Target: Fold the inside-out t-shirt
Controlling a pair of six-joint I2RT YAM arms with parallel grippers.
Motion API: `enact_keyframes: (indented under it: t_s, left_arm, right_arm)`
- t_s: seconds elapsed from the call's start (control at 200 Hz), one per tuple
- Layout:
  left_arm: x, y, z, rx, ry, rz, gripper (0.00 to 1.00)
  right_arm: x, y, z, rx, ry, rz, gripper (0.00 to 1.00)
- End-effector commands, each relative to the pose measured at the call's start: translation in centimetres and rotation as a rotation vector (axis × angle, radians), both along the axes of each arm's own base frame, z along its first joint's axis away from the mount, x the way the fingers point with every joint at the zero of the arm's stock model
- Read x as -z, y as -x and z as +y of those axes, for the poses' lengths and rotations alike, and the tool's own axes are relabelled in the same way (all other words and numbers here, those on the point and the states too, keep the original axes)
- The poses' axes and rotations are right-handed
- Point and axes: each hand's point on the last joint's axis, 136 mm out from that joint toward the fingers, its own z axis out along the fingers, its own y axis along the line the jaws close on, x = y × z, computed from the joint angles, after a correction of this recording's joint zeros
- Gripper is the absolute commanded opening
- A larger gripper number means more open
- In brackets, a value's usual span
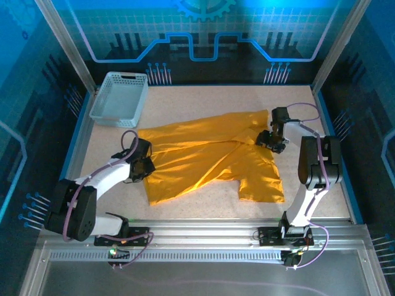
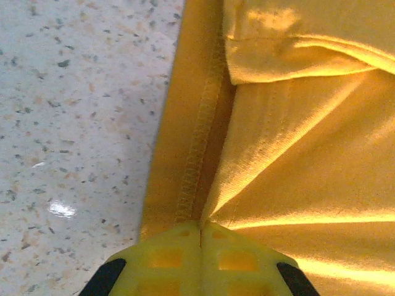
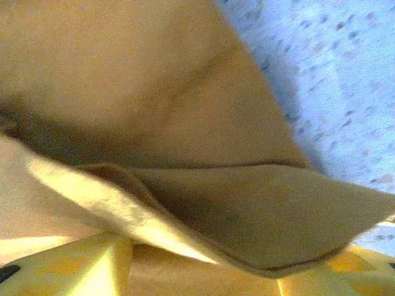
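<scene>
Mustard-yellow inside-out t-shirt [image 1: 210, 157] spread rumpled across the middle of the counter [image 1: 203, 203], plain side up, with a long diagonal crease through it and one flap reaching toward the near right. At its left edge, left hand [image 1: 143, 165] clenched on the cloth. Seen from the left wrist, fingertips pressed together right at the stitched hem [image 2: 199, 142], the hem running straight into them, with speckled counter just to the left. At the shirt's far right corner, right hand [image 1: 270, 139] down on the fabric. Seen from the right wrist, its fingers [image 3: 74, 265] parted, with a raised fold of yellow cloth [image 3: 154, 92] lying between them; not yet pinched. Beyond the shirt's far left corner, a light grey lattice basket [image 1: 120, 98], near the cloth but apart from it.
</scene>
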Motion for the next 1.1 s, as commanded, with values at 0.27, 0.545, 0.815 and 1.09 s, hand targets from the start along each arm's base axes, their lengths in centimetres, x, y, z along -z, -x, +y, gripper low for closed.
enact_keyframes:
  t_s: [0.27, 0.545, 0.815, 1.09]
  left_arm:
    - [0.2, -0.2, 2.1, -0.072, 0.046, -0.007, 0.00]
    - [0.5, -0.5, 1.7, -0.059, 0.065, -0.005, 0.00]
    - [0.1, -0.4, 2.0, -0.052, 0.048, -0.005, 0.00]
    - [0.1, 0.0, 2.9, -0.094, 0.054, -0.008, 0.00]
  right_arm:
    - [-2.9, -1.9, -2.3, 0.072, -0.023, -0.060, 0.60]
    - [-5.3, 0.5, 5.2, -0.135, -0.114, -0.090, 0.51]
    - [-1.1, 1.0, 7.0, -0.142, -0.144, -0.001, 0.52]
    - [2.5, -0.3, 1.6, 0.058, -0.064, 0.081, 0.51]
